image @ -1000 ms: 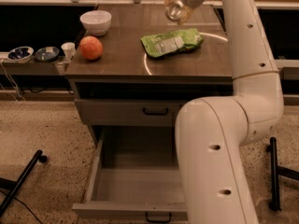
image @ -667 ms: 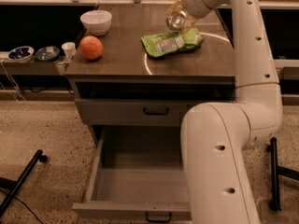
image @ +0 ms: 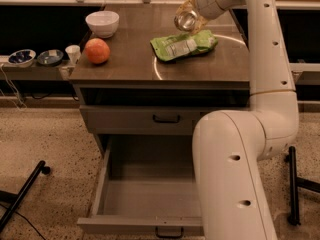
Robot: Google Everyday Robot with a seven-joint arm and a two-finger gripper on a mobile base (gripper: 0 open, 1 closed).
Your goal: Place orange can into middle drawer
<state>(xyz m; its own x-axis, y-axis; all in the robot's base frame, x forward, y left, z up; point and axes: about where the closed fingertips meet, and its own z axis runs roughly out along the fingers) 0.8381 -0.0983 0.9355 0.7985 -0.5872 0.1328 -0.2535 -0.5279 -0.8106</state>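
**Transport stage, can lifted clear.** The white, smooth-shelled robot arm (image: 235,174) rises at the right and bends over the brown, glossy counter (image: 130,64). Below it, the wide, deep grey wooden middle drawer (image: 125,225) stands pulled out and holds nothing that can be seen. The small shiny orange-gold metal can (image: 186,19) hangs in the air over the far part of the counter. It is just above the green bag and tilted, so that its silver end faces the viewer. The gripper (image: 192,11) is at the top of the frame, and its fingers are closed on the can.

The step in hand is judged to be carrying. The next move calls for bringing the can forward past the counter's front edge. It must then go down into the drawer's cavity before release, and the arm's own bulk crowds the drawer's right side.

**Materials and shapes.**
- Drawer: matt grey boards, tall sides, and a small black handle (image: 168,232).
- Shallower closed grey drawer (image: 115,120): sits between the middle drawer and the counter and has a similar handle.
- Crinkled green snack bag (image: 184,45): soft foil, lying flat.
- Round white bowl (image: 102,23): hard, with a smooth glaze.
- Round orange fruit (image: 97,50): dull-skinned, standing near the bowl.
- Can: rigid, cylindrical and reflective, so it is likely to be slippery.
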